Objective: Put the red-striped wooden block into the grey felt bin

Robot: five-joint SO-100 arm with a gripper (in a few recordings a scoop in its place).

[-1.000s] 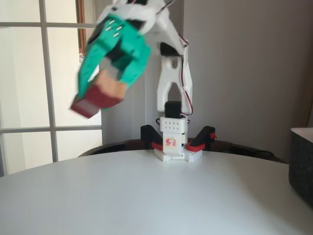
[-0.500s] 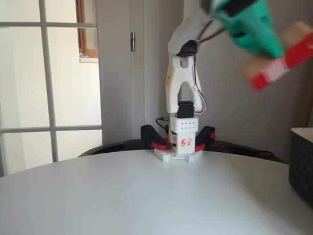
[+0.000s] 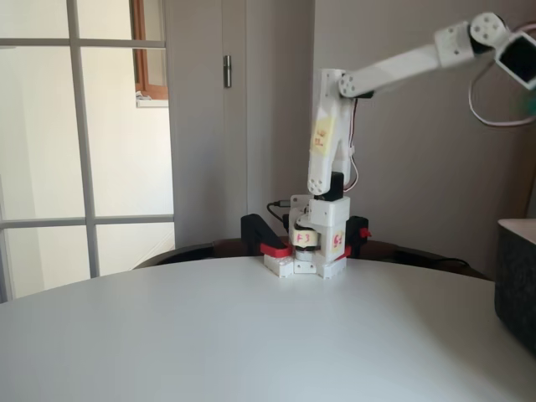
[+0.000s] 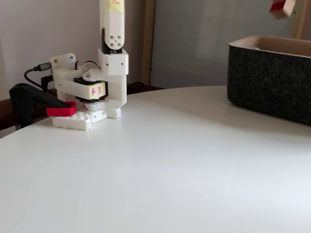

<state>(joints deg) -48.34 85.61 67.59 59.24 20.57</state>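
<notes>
Soft daylight is being let in through the window (image 3: 84, 134), the table (image 3: 251, 335) is being lit evenly, shadows being kept faint
</notes>
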